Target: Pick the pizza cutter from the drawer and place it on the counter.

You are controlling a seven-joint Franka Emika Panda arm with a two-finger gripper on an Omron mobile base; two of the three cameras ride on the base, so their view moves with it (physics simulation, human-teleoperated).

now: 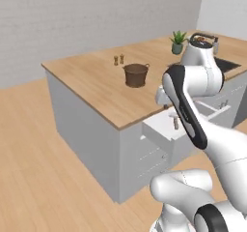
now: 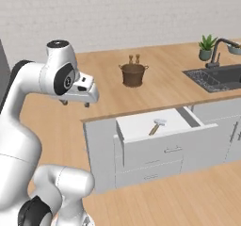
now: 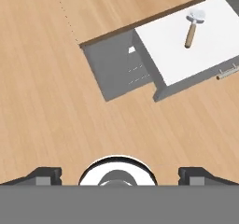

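The pizza cutter [image 2: 157, 125] lies in the pulled-out pale drawer [image 2: 139, 124], its wooden handle slanted and its round metal head at the far end. From the hand view I look down on the pizza cutter [image 3: 192, 29] inside the drawer [image 3: 210, 52], up and to the right. My gripper [image 2: 75, 103] hangs open and empty, high over the floor, left of the drawer and well apart from it; its dark fingertips [image 3: 45, 175] stand wide. The wood-grain counter [image 2: 164, 91] runs behind the drawer. In the left base view the cutter [image 1: 176, 123] shows in the drawer [image 1: 157, 125] beside my arm.
A brown pot [image 2: 133, 74] and two small shakers [image 2: 134, 58] stand on the counter behind the drawer. A dark sink [image 2: 214, 76] with a faucet and a potted plant [image 2: 205, 48] sit at the right. Grey cabinet fronts lie under the drawer, with wooden floor [image 3: 46, 106] below me.
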